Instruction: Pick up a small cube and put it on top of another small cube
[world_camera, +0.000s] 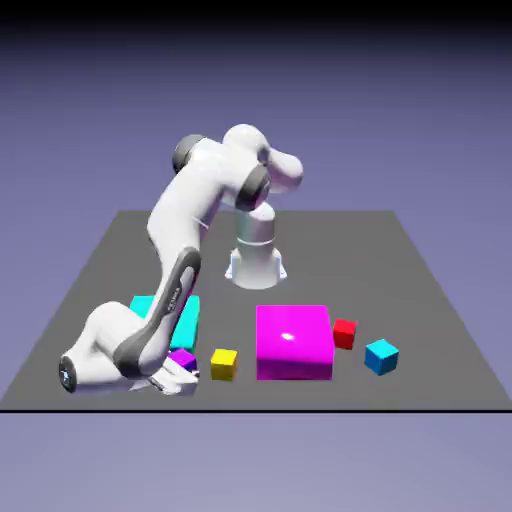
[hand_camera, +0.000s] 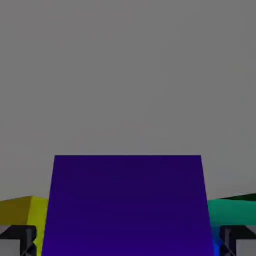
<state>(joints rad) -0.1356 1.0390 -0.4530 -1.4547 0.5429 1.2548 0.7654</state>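
Observation:
The small purple cube (world_camera: 182, 357) rests on the grey table near its front edge, at the exterior view's left. My gripper (world_camera: 180, 372) is down over it, with the white hand covering part of the cube. The hand view is filled at the bottom by the purple cube (hand_camera: 127, 205), and a grey fingertip (hand_camera: 20, 240) stands clear of each of its sides, so the gripper is open around it. A small yellow cube (world_camera: 224, 363) stands just to the right of it; in the hand view this yellow cube (hand_camera: 25, 212) shows at the left edge.
A large magenta block (world_camera: 293, 342) stands right of the yellow cube, with a small red cube (world_camera: 344, 333) and a small blue cube (world_camera: 381, 356) beyond it. A flat cyan block (world_camera: 170, 315) lies behind the arm and shows as the cyan block (hand_camera: 231, 210) in the hand view.

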